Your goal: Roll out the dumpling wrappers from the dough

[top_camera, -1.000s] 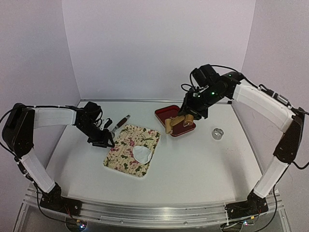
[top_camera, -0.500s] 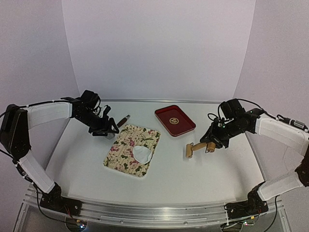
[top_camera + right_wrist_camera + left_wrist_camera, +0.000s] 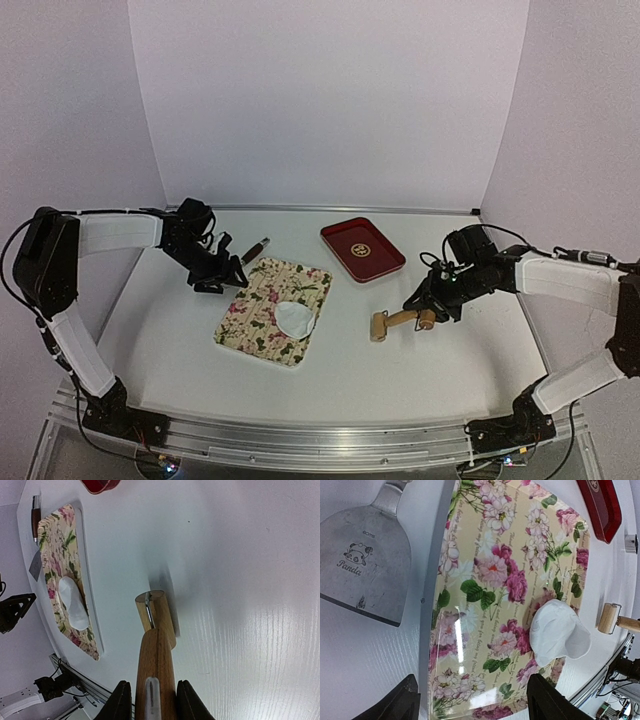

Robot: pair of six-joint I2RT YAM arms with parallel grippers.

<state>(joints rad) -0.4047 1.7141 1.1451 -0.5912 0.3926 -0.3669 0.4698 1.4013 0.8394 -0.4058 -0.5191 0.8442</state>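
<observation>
While the right gripper (image 3: 151, 697) clamps the rolling pin (image 3: 156, 615) over open tabletop (image 3: 240, 605), the left gripper (image 3: 472, 695) gapes empty at the floral board's (image 3: 495, 570) edge

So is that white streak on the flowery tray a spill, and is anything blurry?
Left wrist view: the streak on the floral tray is glare, not a spill; the white dough and spatula look sharp. Right wrist view: the wooden roller throws a soft shadow on the table, and its handle nearest the lens looks soft. Top view: even light, faint shadows.
</observation>
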